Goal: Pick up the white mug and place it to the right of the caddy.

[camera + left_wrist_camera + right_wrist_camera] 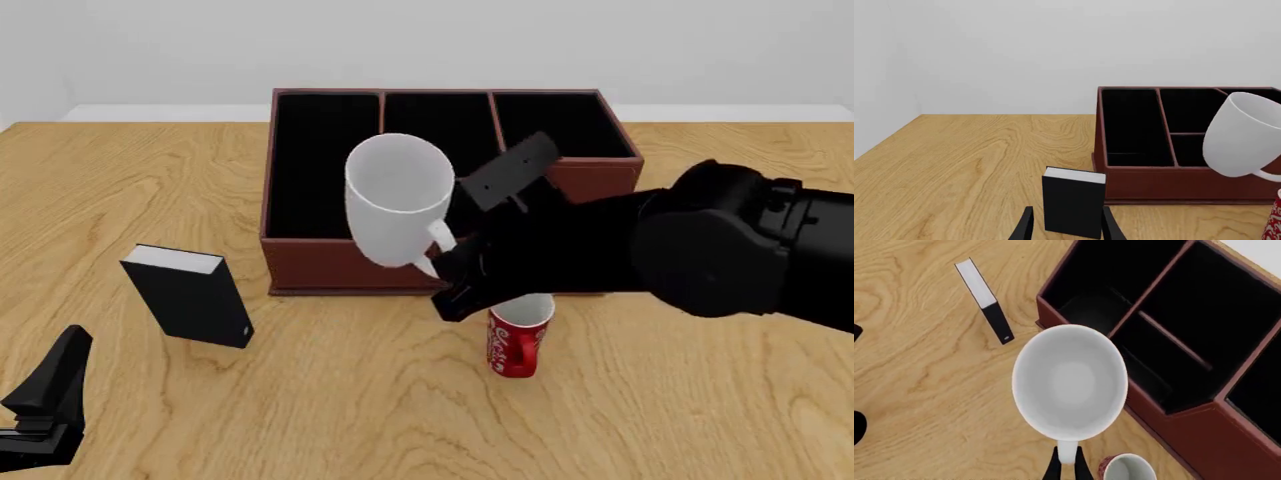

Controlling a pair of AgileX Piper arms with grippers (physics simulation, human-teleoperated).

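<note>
- My right gripper (1066, 467) is pinched on the white mug (396, 198) by its handle; mug's lifted, tilted, hanging just ahead of my fingers, over the table in front of the caddy (583, 176).
- Left gripper (1066, 227) idle, jaws apart w/ nothing between; black box (1073, 201) stands just ahead of it.
- Next, I reckon: carry mug across to my right, past the caddy's far wall, high enough to clear the rim.
- Red mug (517, 338) sits right under my wrist; don't dip early.
- Level mug before lowering, release only once base is flat.
- Count: 2 mugs (1 white, 1 red), 1 caddy w/ 4 compartments, 1 black box, 2 grippers.
</note>
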